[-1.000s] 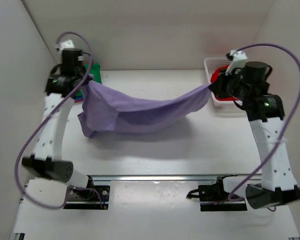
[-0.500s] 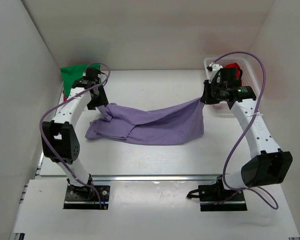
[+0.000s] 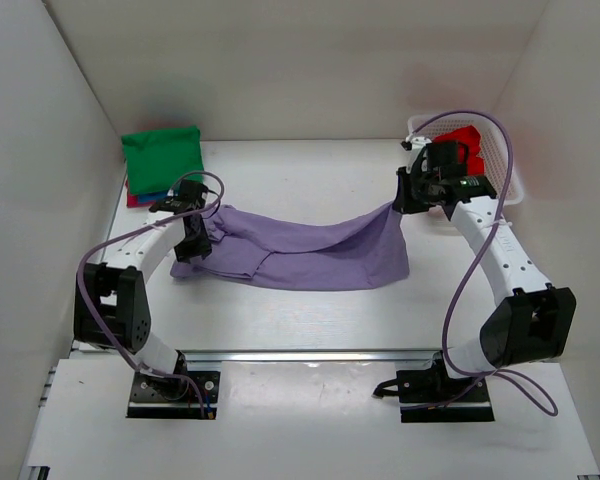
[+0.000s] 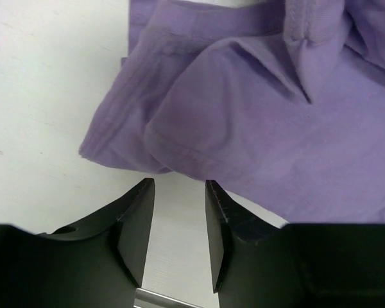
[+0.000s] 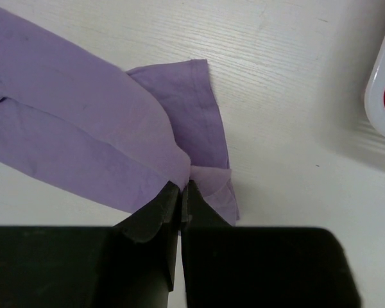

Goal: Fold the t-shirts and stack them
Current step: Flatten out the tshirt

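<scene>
Top external view gives you one container, the white basket [image 3: 511,166] at the far right corner of the tabletop [image 3: 310,320]. It holds a red t-shirt [image 3: 467,139], bunched up and partly hidden by the right arm. From the right wrist you see only the basket's rounded corner, with a sliver of red inside.

Across at the far left, a folded green t-shirt [image 3: 162,155] sits on top of other folded shirts [image 3: 144,197], whose blue and reddish edges peek out at its near side.

Between the arms, the lavender t-shirt [image 3: 300,248] lies rumpled across the middle of the tabletop. Your right fingers [image 5: 181,200] are pressed together on a pinch of cloth at its right corner, close beside the basket. Your left fingers [image 4: 213,208] stand apart with nothing between them, their tips just short of the shirt's left hem and bare tabletop showing in the gap.
</scene>
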Robot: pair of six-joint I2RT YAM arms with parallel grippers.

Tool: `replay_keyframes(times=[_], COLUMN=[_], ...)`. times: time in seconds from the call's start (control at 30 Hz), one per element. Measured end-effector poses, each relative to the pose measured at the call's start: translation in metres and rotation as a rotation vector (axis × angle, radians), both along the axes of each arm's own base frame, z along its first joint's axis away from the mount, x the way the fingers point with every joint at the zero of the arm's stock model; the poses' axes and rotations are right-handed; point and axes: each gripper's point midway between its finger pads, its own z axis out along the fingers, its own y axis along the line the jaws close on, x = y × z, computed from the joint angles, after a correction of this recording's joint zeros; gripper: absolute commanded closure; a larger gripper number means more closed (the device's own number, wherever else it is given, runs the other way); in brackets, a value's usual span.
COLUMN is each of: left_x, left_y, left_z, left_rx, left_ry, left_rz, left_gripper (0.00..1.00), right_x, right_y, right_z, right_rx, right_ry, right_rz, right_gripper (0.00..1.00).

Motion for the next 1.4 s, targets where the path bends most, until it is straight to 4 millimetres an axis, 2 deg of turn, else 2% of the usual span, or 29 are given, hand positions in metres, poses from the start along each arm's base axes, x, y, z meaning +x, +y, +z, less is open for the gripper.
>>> replay_keyframes(times=[0.33, 0.63, 0.9, 0.93, 1.07, 1.1, 1.3, 1.4], left_x=[0.015, 0.016, 0.016, 0.017, 0.021, 0.021, 0.025, 0.036], left_y=[0.011, 0.014, 0.020, 0.022, 0.027, 0.029, 0.038, 0.036], left_z=[0.007, -0.012, -0.019, -0.019, -0.021, -0.021, -0.015, 0.011], left_rx=[0.052, 0.077, 0.108, 0.115, 0.131, 0.137, 0.153, 0.135], left_ry=[-0.087, -0.049, -0.051, -0.054, -0.062, -0.062, -0.065, -0.118], left_rz=[0.035, 0.037, 0.048, 0.051, 0.070, 0.073, 0.088, 0.085], left_gripper=[0.39, 0.50, 0.53, 0.57, 0.93, 0.98, 1.00, 1.00], right_x=[-0.001, 0.000, -0.006, -0.006, -0.007, -0.007, -0.007, -0.009], right_y=[0.006, 0.006, 0.007, 0.007, 0.008, 0.008, 0.007, 0.004], right_z=[-0.007, -0.008, -0.020, -0.021, -0.023, -0.023, -0.022, -0.019], right_rx=[0.003, 0.006, 0.005, 0.007, 0.009, 0.009, 0.008, 0.000], right_ry=[0.005, 0.001, 0.030, 0.031, 0.036, 0.035, 0.035, 0.030], right_rz=[0.016, 0.019, 0.023, 0.025, 0.028, 0.028, 0.025, 0.017], right_gripper=[1.00, 1.00, 1.00, 1.00, 1.00, 1.00, 1.00, 1.00])
